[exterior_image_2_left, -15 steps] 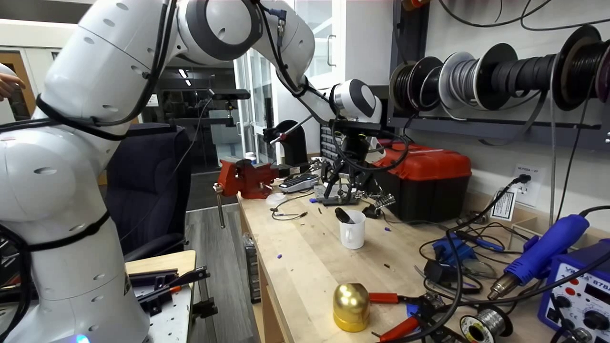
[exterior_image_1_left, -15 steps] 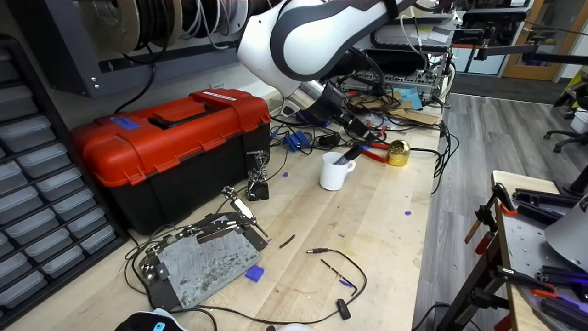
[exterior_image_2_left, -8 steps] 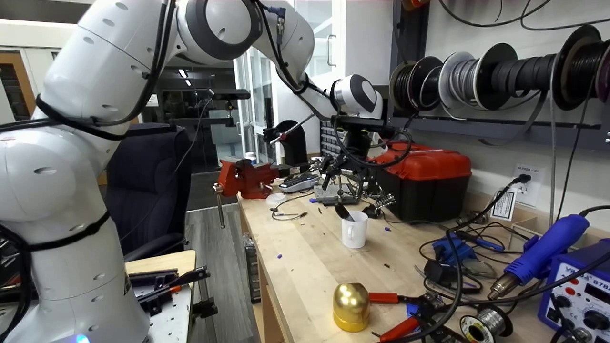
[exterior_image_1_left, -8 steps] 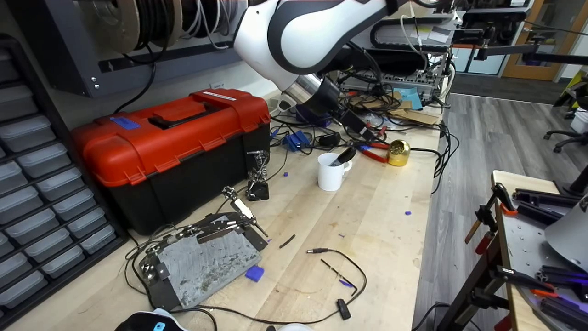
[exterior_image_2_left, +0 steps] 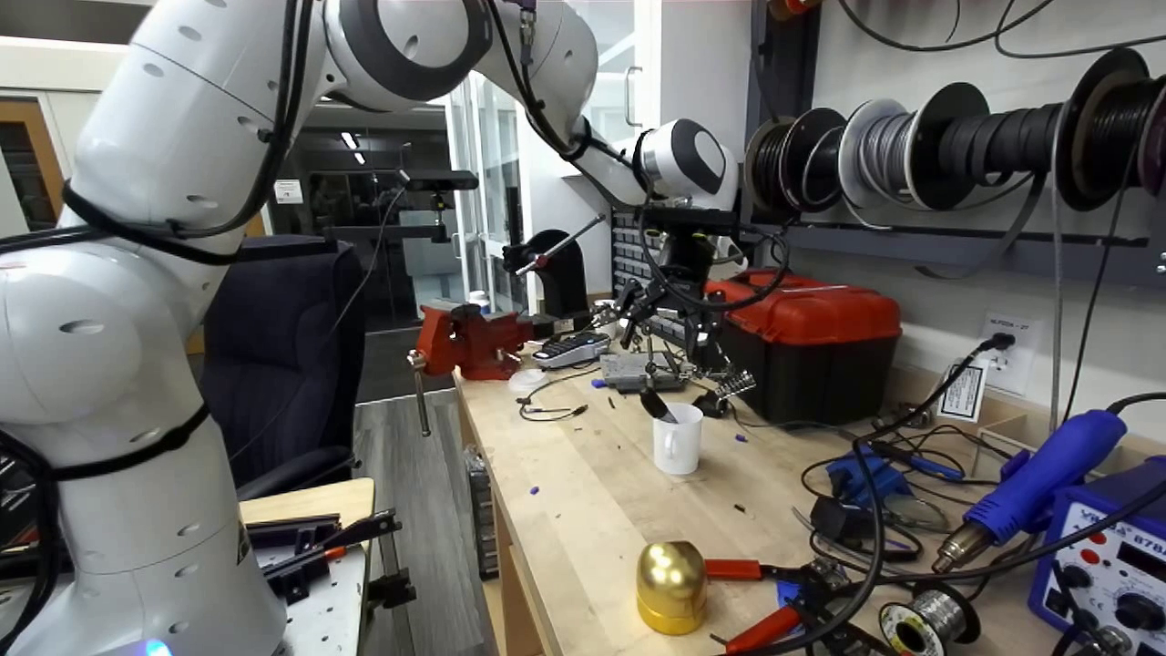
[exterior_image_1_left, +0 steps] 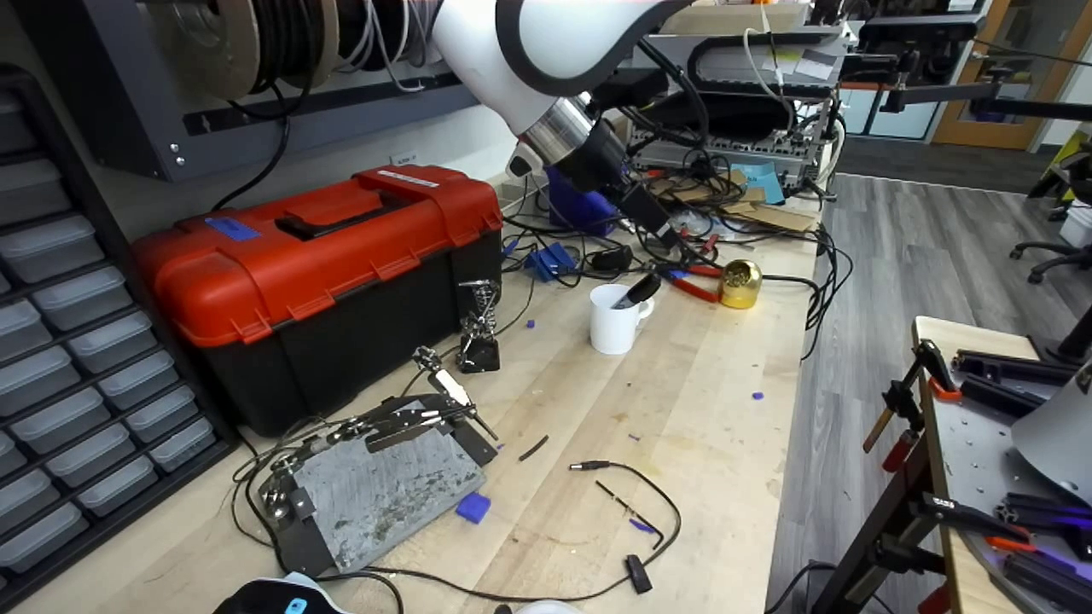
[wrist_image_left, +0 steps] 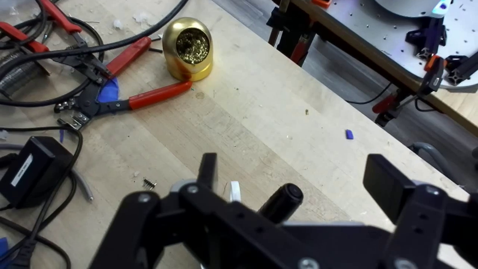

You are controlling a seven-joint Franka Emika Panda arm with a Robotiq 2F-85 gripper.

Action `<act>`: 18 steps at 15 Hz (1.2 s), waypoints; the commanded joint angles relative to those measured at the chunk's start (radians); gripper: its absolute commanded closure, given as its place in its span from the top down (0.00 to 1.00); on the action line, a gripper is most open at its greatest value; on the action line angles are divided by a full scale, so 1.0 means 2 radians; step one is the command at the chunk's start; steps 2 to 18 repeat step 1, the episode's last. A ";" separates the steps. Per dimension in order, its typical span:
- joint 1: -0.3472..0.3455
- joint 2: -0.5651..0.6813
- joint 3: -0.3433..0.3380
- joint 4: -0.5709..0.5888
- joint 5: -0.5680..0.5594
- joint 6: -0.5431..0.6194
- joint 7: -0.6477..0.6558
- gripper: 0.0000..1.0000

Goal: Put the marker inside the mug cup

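The small white mug (exterior_image_1_left: 612, 328) stands upright on the wooden bench in both exterior views. Inside it leans the black marker (exterior_image_1_left: 641, 290), its greyish section down in the mug and its dark end sticking out over the rim on the handle side. My gripper (exterior_image_2_left: 669, 333) hangs above and apart from both, its fingers spread wide. Seen from the wrist, the marker's dark end (wrist_image_left: 282, 201) shows below the open gripper (wrist_image_left: 297, 173), touching neither finger. Only the mug handle (wrist_image_left: 234, 191) and a bit of rim show there; the gripper's body hides the rest.
A gold tip cleaner (exterior_image_1_left: 740, 284) and red-handled pliers (wrist_image_left: 160, 96) lie beyond the mug. The red toolbox (exterior_image_1_left: 333, 256) lines the wall side. A helping-hands stand (exterior_image_1_left: 479, 328) is near it. Black cables (exterior_image_2_left: 874, 510) tangle by the blue-handled hot-air tool (exterior_image_2_left: 1048, 483).
My gripper has opened wider and risen away from the marker. The mug and marker have shifted slightly, and the marker rests at a different lean. A person's hand at the far edge is gone.
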 commanded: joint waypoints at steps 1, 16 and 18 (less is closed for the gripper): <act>-0.002 0.001 0.004 0.002 -0.001 -0.002 0.001 1.00; -0.002 0.001 0.004 0.002 -0.001 -0.002 0.001 1.00; -0.002 0.001 0.004 0.002 -0.001 -0.002 0.001 1.00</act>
